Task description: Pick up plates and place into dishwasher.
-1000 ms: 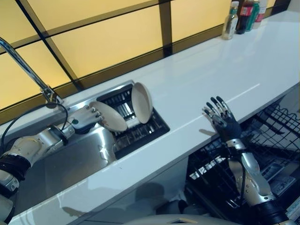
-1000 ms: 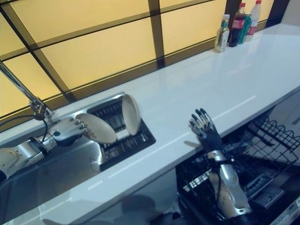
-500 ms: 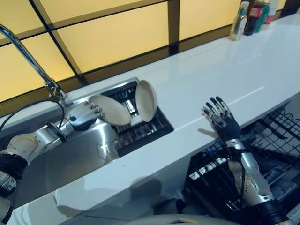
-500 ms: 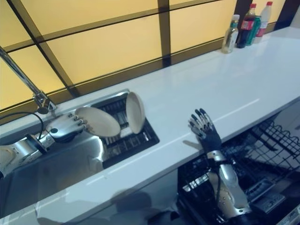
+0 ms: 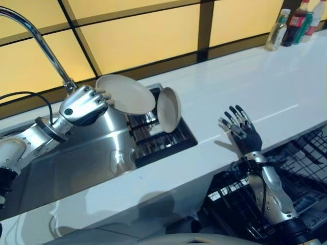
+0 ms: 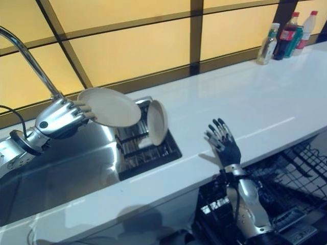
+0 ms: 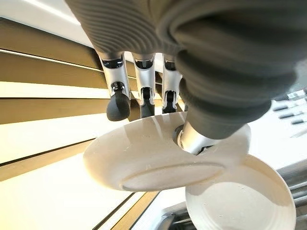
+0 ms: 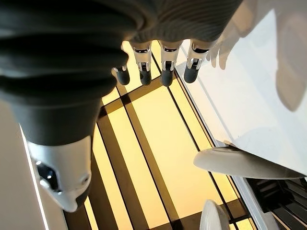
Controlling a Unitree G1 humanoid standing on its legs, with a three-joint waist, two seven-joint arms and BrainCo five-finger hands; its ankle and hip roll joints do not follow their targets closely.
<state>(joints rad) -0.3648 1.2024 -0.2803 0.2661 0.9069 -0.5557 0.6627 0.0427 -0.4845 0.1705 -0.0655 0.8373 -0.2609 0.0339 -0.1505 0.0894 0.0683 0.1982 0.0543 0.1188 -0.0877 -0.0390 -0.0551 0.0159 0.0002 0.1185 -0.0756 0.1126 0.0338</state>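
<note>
since a second ago the left hand (image 5: 82,106) has lifted its plate (image 5: 125,94) clear of the sink rack (image 5: 158,143), fingers and thumb pinching the rim. a second plate (image 5: 169,109) stands upright in the rack. the right hand (image 5: 244,131) waits with fingers spread above the counter's front edge; no plates show in the open dishwasher rack, so loading seems hardly begun.

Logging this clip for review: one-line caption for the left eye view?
Left hand holds a plate above the sink; a second plate stands in the rack; right hand open.
</note>
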